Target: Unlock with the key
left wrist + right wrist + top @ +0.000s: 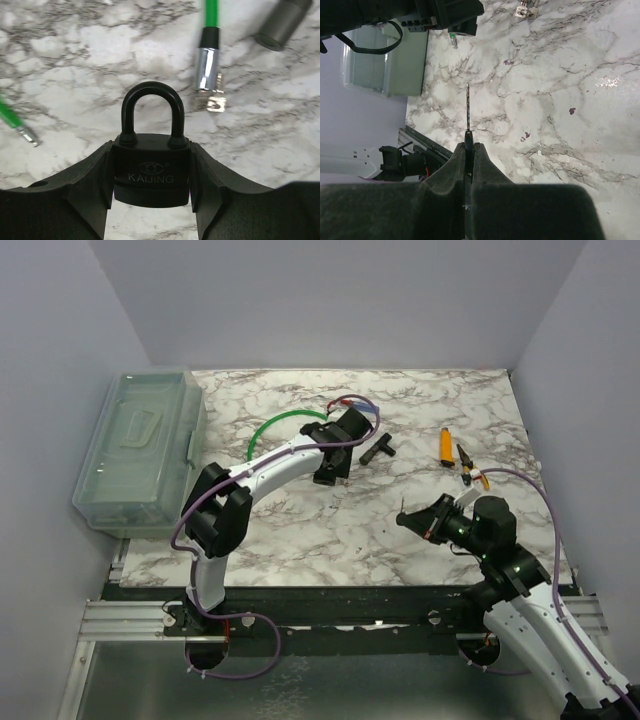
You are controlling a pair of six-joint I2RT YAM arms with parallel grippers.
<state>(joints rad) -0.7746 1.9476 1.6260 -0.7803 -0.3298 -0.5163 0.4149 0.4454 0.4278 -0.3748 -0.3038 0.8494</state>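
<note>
Reaching far forward with left arm (290, 455), clamping padlock (151, 170) between jaws; hovering above table with right arm (512, 562), pinching key (467, 107).

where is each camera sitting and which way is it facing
Top external: above and behind the bases, looking down on the marble table; the left arm and right arm show.
Left wrist: close over the table, facing along the left gripper, shut on the padlock.
Right wrist: faces along the right gripper, shut on the key, toward the left arm.
Shared: the clear box shows in top external and right wrist views.
</note>
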